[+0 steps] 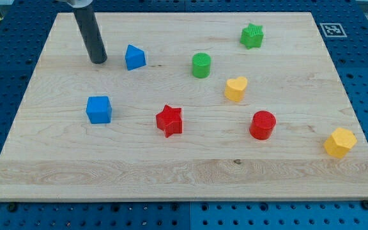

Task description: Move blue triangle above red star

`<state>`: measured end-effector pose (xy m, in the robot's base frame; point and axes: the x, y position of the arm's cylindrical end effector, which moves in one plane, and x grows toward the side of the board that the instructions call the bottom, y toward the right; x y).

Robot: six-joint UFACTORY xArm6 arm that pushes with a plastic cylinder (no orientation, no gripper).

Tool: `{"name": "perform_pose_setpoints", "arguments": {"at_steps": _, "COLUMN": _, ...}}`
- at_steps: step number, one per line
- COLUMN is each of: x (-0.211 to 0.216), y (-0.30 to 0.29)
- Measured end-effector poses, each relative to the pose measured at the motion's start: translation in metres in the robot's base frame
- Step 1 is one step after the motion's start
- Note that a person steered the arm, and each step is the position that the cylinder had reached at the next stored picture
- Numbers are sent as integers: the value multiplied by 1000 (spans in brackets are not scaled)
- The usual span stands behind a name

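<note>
My tip (98,61) beside blue triangle (135,57)

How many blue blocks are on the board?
2. The blue triangle lies near the view's top left, just right of my tip. The blue cube sits lower, left of the red star. None seems hidden.

1. No words, numbers or brand names can be read anywhere.
2. The only sign is a black-and-white square marker (330,29) just right of the wooden board (184,166), at the view's top right corner.
</note>
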<state>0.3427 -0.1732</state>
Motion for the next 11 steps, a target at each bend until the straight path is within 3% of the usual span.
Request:
{"name": "perform_pose_setpoints", "arguments": {"at_steps": 5, "x": 11, "y": 78}}
{"name": "perform_pose_setpoints", "arguments": {"at_steps": 11, "x": 17, "y": 105}}
